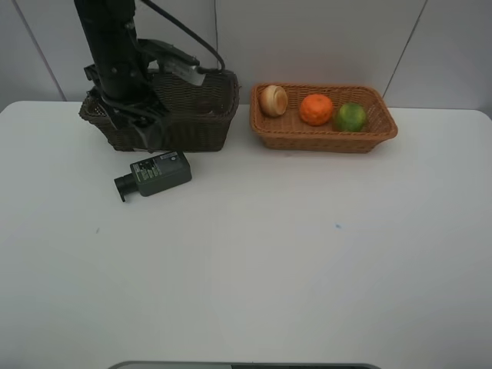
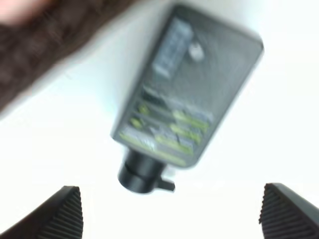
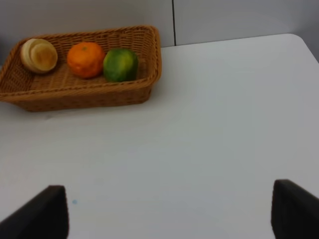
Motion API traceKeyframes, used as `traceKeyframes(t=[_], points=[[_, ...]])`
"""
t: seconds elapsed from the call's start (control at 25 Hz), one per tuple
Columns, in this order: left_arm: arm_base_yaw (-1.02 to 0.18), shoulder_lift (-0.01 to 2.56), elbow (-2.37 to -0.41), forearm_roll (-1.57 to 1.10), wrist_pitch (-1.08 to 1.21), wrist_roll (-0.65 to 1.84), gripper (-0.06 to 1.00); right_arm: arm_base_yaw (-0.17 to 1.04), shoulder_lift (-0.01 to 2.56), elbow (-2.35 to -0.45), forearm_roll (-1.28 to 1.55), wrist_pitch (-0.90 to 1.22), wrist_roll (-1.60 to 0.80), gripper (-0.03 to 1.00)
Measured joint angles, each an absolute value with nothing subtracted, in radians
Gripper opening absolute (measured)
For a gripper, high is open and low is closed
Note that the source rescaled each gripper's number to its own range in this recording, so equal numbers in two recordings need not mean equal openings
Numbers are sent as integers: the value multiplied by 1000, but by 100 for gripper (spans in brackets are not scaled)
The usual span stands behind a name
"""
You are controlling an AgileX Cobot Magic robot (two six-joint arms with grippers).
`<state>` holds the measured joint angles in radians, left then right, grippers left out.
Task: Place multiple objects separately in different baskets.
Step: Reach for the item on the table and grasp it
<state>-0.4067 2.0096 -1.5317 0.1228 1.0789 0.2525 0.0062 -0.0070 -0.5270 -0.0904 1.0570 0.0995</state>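
While the white worktop (image 1: 307, 261) carries both baskets side by side, dark basket (image 1: 196, 115) sits under left arm. Tan basket (image 1: 323, 134) holds three fruits. Dark bottle (image 1: 157, 174) lies flat just before dark basket. Left fingers (image 2: 70, 211) spread wide above it, empty; right fingers (image 3: 42, 214) apart, empty.

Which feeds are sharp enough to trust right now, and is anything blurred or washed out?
Left wrist view: blurred, dark green bottle soft, label unreadable, table blown out white. Exterior high view: sharp, even light, soft shadows beside the orange-tan basket. Right wrist view: fairly clear, fruits distinct.
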Motion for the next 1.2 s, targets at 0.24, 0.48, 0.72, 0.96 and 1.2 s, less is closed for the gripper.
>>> traceKeyframes(t=[0.24,0.48,0.72,0.96,1.2], points=[[-407,2010,-1406,148,983,318,96,6,-7,-527,-90,1057,99,76],[-407,2010,-1357,149,821,378,96,6,-7,-527,-90,1057,99,76],[-407,2010,-1308,149,682,407,96,6,-7,-527,-90,1057,99,76],[-405,2009,-1203,149,549,407,96,6,-7,-527,-90,1057,99,76],[-386,2009,-1173,149,478,390,96,6,-7,-527,-90,1057,99,76]])
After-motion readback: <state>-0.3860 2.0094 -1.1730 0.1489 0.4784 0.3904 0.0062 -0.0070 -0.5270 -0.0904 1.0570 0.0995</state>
